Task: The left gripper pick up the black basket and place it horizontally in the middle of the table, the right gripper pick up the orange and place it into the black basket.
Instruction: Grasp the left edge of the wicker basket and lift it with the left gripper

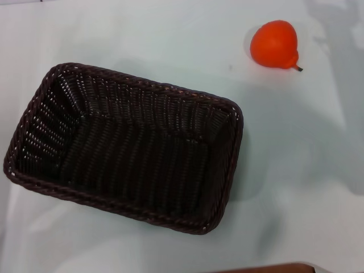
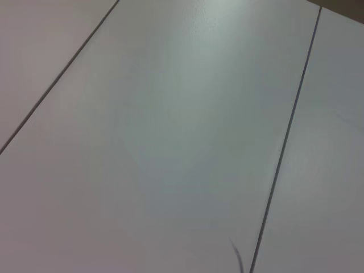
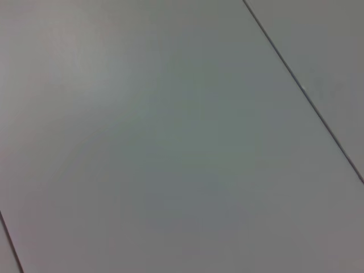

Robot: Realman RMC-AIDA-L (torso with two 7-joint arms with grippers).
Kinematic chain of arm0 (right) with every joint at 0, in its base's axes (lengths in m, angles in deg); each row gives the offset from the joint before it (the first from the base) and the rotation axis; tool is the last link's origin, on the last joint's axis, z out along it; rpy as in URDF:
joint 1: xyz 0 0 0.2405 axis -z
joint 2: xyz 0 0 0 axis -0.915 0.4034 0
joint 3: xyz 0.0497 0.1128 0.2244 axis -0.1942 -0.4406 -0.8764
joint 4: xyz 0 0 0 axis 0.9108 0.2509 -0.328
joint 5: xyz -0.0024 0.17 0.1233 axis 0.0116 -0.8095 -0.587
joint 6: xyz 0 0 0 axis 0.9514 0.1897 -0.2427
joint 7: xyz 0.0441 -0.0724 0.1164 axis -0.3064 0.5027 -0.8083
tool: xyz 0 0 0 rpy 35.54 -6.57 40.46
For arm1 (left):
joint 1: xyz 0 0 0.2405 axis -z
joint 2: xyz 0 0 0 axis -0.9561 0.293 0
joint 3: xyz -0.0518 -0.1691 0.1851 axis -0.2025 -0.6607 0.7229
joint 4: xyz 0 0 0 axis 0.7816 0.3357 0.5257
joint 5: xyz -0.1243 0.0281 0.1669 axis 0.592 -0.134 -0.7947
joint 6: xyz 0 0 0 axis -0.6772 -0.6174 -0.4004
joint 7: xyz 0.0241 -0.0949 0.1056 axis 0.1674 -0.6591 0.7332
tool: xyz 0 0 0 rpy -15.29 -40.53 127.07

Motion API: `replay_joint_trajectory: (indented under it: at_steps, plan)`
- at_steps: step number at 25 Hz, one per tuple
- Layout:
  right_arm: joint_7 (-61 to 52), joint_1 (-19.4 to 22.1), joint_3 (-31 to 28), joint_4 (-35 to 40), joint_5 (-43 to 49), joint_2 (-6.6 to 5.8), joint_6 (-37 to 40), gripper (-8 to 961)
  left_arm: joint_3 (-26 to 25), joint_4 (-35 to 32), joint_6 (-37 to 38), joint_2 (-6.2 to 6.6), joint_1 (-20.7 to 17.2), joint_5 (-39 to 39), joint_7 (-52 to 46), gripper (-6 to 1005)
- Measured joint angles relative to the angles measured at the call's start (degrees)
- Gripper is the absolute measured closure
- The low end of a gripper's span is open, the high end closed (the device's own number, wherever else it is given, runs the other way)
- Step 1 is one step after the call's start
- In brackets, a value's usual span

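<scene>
Table (image 1: 296, 187): black basket (image 1: 122, 148) hollow, orange (image 1: 274, 44) outside.

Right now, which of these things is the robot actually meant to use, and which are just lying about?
For the job:
- dark woven wicker basket, empty
- small round orange fruit, lying apart from the basket
- pale smooth table

Lying about:
- nothing else clear; only a brown edge at the near border

Neither claw is in view.

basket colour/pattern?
Black basket: very dark brown-black woven wicker, braided rim. Best in head view.

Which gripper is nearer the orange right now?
Cannot tell: neither gripper is in view. The orange lies on the table, to the right of the basket; both wrist views show only pale panels.
</scene>
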Motion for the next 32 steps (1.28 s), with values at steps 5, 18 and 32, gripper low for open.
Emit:
replay_joint_trajectory:
  at_steps: [5, 18, 32]
  plan:
    - [0.00, 0.00, 0.15, 0.00, 0.00, 0.00, 0.00, 8, 0.16, -0.03, 0.00, 0.00, -0.07, 0.00, 0.00, 295]
    - [0.00, 0.00, 0.34, 0.00, 0.00, 0.00, -0.01, 8, 1.56, 0.32, 0.43, 0.04, -0.40, -0.54, 0.00, 296]
    - [-1.03, 0.00, 0.21, -0.19, 0.00, 0.00, 0.52, 7, 28.32, 25.93, 11.02, 10.81, -3.25, -10.15, -46.98, 297]
